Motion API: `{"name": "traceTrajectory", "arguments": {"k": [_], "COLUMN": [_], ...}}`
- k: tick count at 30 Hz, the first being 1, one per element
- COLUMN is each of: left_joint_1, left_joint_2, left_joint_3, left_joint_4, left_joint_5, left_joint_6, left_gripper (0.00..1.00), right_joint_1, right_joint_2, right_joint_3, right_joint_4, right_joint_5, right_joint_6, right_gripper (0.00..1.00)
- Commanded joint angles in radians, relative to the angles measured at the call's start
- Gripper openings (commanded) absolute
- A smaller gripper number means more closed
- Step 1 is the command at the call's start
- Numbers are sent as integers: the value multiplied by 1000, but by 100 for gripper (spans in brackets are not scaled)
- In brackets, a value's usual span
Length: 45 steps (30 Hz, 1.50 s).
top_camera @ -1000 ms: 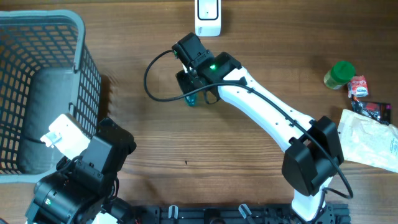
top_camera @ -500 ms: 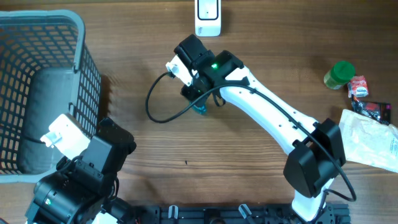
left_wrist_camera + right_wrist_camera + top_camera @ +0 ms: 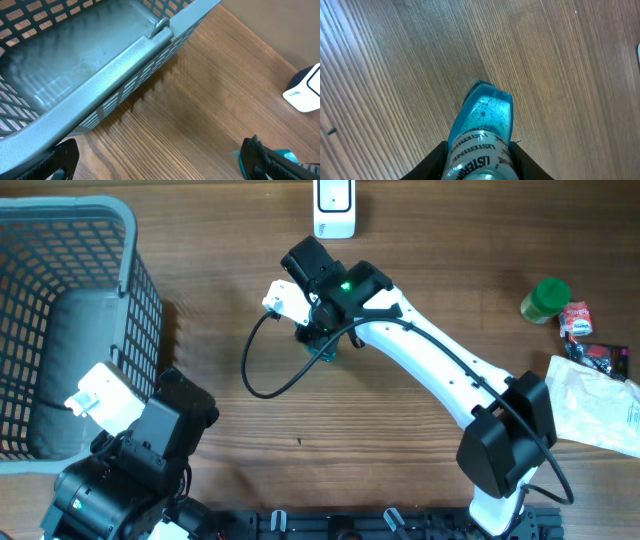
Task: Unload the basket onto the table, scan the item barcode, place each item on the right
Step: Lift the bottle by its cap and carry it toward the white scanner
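Bright, even light; soft shadows (focus sharp).

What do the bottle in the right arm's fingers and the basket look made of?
The bottle looks like clear, glossy plastic: bubbly blue-green liquid shows through its wall. The basket looks like moulded grey plastic with a semi-matte finish: slotted lattice walls and a thick rim with a soft sheen.
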<state>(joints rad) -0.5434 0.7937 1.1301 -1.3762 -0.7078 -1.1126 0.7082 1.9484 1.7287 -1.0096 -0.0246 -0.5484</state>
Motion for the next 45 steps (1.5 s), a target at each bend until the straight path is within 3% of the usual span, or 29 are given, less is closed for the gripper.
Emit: {"name": "traceTrajectory", "arguments": {"k": [1,14,21,32,39,42,45], "left_joint_1": [-5,-5,-5,-5,-5,-5,-5], "left_joint_2": [0,10,31,87,90,90,90], "left_joint_3": [-5,-5,-5,-5,-5,-5,-5], "left_joint_4": [2,2,2,-16,-10,-10,-9], "left_joint_5": [-38,-39,-39,-39,-39,-39,-38], "left_joint_6": [5,5,5,5,5,5,3], "left_gripper": [100,100,100,100,100,100,100], "right_joint_1": [-1,-1,-2,0,2,2,-8], "right_joint_2": [-4,-4,-4,-29,-137,-209,-288], "right_joint_3": [-5,-5,-5,-4,-4,-4,-2], "right_joint_4": [3,30,75,135,245,308,303], "right_joint_5": [8,8,0,47,192,272,290], "right_joint_6": [-82,-272,-282,-196,80,407,912], "right_gripper": [38,39,100,100,100,100,100]}}
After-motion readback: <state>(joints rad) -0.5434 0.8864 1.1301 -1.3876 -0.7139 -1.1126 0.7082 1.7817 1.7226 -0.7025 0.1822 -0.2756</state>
